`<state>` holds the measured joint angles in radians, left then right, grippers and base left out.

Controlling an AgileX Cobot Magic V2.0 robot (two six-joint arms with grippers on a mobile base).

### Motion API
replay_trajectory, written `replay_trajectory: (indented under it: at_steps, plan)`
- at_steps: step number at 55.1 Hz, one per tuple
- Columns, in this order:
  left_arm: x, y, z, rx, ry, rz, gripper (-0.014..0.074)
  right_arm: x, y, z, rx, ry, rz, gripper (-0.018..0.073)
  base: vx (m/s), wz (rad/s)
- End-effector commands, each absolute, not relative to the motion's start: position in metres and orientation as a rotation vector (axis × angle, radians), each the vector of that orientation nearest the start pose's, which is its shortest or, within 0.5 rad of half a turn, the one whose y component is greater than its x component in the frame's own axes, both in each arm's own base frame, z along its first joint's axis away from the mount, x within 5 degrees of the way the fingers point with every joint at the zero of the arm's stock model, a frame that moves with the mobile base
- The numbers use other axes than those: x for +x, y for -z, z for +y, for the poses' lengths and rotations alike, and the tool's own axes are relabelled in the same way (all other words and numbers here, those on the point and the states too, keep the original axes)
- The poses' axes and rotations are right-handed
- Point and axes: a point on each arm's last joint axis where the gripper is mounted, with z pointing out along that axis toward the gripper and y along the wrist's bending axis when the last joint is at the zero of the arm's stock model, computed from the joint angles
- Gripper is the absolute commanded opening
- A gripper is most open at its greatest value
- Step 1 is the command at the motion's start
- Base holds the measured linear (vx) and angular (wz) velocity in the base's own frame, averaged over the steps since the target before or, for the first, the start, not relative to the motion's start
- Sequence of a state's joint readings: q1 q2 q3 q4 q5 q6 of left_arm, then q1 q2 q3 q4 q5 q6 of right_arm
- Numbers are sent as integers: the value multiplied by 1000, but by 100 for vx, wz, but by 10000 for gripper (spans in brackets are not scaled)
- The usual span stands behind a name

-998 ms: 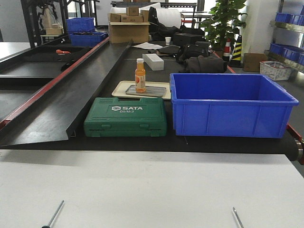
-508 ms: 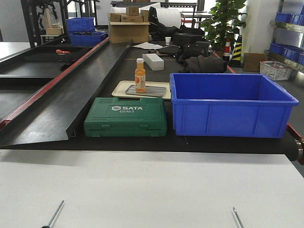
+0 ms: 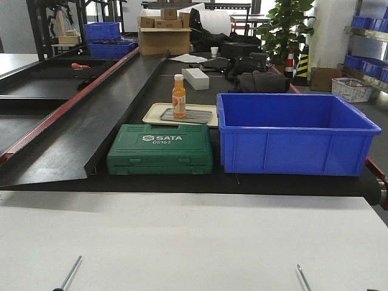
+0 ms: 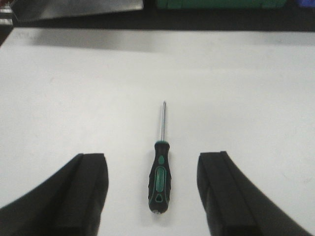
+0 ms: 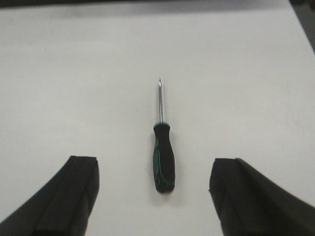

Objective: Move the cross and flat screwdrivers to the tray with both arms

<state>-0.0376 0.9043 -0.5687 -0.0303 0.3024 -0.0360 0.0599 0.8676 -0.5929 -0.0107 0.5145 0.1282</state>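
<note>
Left wrist view first, Ana is saying: how is the claw standing there?

Ben is answering: The left gripper [image 4: 153,160] is hanging with its two black fingers [image 4: 83,191] spread wide, pinching nothing. The left screwdriver [image 4: 158,177] is lying on the white table [image 4: 246,88] between them, handle toward the camera, shaft pointing to the far edge. The right gripper [image 5: 155,161] is hanging the same way, spread wide and pinching nothing, over the right screwdriver [image 5: 163,157].

Ana is asking: So how should the pick be going?

Ben: I am thinking each arm should be coming straight down with the handle centred, then closing on the thick black-and-green handle. The thin shaft is looking too easy to roll or slip. The fingers are needing to reach almost to the table, so a slow descent is being safer.

Ana: And the containers?

Ben: In the front view both screwdrivers are lying at the near edge of the white table, one toward each near corner, well apart. The grey tray [image 3: 197,116] is resting beyond the far edge, on the black belt [image 3: 121,121], inside the beige tray [image 3: 151,113]. An orange bottle [image 3: 179,97] seems to be standing on its left end, but the view is too small to be sure. The rest of the grey tray is showing nothing on it. The green case [image 3: 160,148] is sitting closed in front of it. The blue bin [image 3: 297,142] is just beside, to the right, and I am seeing nothing in the part of its inside that shows.
</note>
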Motion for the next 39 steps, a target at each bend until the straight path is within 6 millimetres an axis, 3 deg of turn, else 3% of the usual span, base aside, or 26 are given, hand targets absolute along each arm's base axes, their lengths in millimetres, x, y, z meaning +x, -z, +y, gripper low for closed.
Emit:
replay_trajectory:
  at_steps: [1,11,26,29,39]
  plan:
    - [201,-309,-9,-36,85,2084,528,190,-295,8,55,-47,2334,544,0,0]
    - [245,-317,-11,-30,79,2270,528,240,-286,9,82,1,2587,544,0,0]
    - [319,-269,-15,45,46,2589,520,318,-260,13,15,47,2748,544,0,0]
    - [332,-254,-15,77,38,2660,520,327,-255,13,-10,57,2787,544,0,0]
    - [364,-228,-17,144,24,2719,520,343,-245,14,-23,59,2796,544,0,0]
